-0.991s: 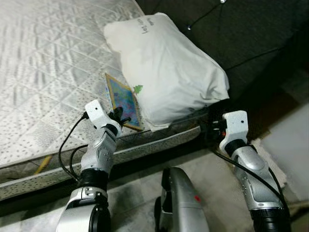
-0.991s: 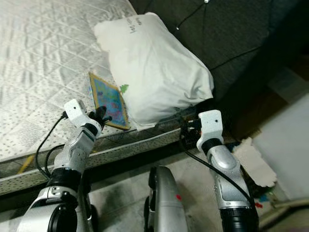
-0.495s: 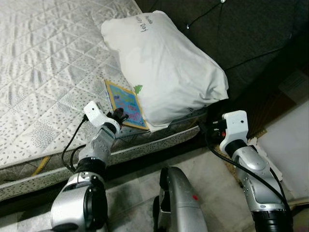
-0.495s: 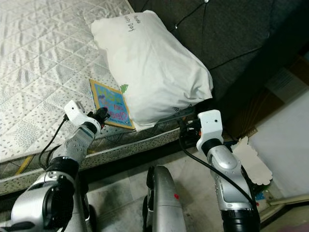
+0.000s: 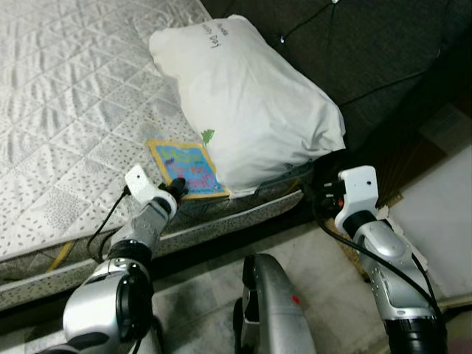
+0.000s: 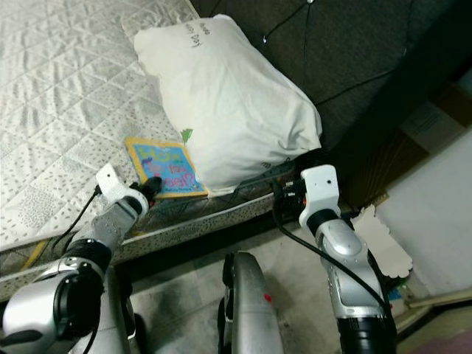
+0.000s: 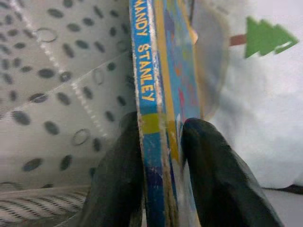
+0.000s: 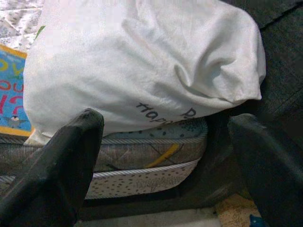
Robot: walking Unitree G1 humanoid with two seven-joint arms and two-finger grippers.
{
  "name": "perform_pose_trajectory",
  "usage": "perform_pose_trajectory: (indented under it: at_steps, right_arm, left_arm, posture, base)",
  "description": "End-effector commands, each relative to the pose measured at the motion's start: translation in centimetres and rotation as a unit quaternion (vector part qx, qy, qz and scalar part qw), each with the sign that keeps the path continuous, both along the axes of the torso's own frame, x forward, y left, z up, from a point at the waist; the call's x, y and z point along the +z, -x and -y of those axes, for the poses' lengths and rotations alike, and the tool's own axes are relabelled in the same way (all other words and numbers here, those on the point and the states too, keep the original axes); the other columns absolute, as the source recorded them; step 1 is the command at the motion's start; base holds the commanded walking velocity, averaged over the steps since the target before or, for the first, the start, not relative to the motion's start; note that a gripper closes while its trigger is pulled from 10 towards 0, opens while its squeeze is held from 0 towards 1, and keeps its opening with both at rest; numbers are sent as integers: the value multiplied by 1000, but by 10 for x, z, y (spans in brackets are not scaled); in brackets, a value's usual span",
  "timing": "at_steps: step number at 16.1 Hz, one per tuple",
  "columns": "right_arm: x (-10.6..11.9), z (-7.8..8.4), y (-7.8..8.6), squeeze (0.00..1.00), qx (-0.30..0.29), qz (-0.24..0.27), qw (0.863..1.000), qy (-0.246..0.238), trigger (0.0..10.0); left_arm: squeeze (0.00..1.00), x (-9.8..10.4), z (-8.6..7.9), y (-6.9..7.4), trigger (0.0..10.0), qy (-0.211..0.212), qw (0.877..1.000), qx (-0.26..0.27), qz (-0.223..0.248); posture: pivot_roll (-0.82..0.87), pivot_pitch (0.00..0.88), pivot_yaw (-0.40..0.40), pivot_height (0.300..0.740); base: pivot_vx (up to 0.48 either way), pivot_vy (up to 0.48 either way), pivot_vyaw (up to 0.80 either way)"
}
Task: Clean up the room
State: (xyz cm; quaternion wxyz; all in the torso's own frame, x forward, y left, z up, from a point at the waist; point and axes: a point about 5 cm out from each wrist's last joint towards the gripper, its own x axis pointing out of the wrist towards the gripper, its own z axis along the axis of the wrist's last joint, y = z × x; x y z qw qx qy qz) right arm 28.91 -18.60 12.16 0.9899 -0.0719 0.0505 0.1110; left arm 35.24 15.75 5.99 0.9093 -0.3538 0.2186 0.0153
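Silver arms, white wrists, black cables

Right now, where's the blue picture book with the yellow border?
The blue picture book lies near the quilted mattress edge, beside the white pillow, clamped in the left gripper.

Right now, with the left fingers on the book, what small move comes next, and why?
Probably lower the book flat onto the mattress beside the pillow and let go of it. The left gripper is shut on its spine edge, and its far corner sits against the pillow.
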Motion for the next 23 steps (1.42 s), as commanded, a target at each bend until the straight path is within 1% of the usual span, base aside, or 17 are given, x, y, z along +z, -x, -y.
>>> perform_pose_trajectory:
  at_steps: [1,4,6,9,11,14,16,18,19,20,21,22,23]
  right_arm:
    - [-1,3,1,0,-4,-6,1000,6,10000]
    - [-1,0,0,0,-2,-6,1000,3,10000]
    - [-2,-1,-1,0,-2,-6,1000,0,10000]
    - [-3,-2,-1,0,-3,-7,1000,-4,10000]
    - [-3,-3,-2,0,-4,-7,1000,-6,10000]
    - [-4,-6,-4,0,-4,-7,1000,-9,10000]
    - [-5,-8,-5,0,-2,-6,1000,-11,10000]
    - [-6,-12,-7,0,-3,-5,1000,-20,10000]
    - [-7,-14,-9,0,-6,-5,999,-35,10000]
    - [-8,-20,-11,0,-1,-5,998,-55,10000]
    - [-8,-23,-12,0,0,-3,998,-61,10000]
    - [-8,-29,-14,0,5,-3,998,-68,10000]
    - [-10,-33,-15,0,6,-5,998,-70,10000]
  left_arm:
    - [1000,4,-1,-3,10000,-14,1000,3,-4]
    - [1000,1,-11,-1,10000,-28,999,17,-6]
    - [1000,-1,-18,1,10000,-55,998,19,-9]
    - [1000,-2,-30,3,10000,-119,993,10,-13]
    - [1000,-2,-41,4,10000,-161,986,25,-18]
    - [1000,-1,-50,5,10000,-197,979,53,-21]
    - [1000,-2,-51,7,10000,-204,976,75,-16]
    - [1000,-2,-49,10,10000,-213,972,104,-1]
    - [1000,-1,-45,13,10000,-223,968,117,18]
    - [1000,0,-42,18,10000,-249,959,128,37]
    - [1000,2,-41,22,10000,-251,957,131,54]
    - [1000,5,-40,29,10000,-275,950,131,73]
    - [1000,7,-39,35,10000,-291,944,132,83]
  posture:
    - [-256,147,-170,558]
    - [-246,143,-169,558]
    - [-244,144,-168,558]
    - [-241,142,-163,558]
    - [-236,138,-158,558]
    - [-225,132,-154,558]
    - [-213,126,-149,558]
    - [-201,124,-144,558]
    - [-187,120,-135,558]
    - [-172,117,-125,558]
    - [-155,111,-115,558]
    - [-141,108,-105,558]
    - [-125,102,-96,558]
  base:
    - [0,0,0]
    - [0,0,0]
    - [0,0,0]
    - [0,0,0]
    - [0,0,0]
    - [0,0,0]
    - [0,0,0]
    - [0,0,0]
    - [0,0,0]
    - [0,0,0]
    - [0,0,0]
    - [0,0,0]
    - [0,0,0]
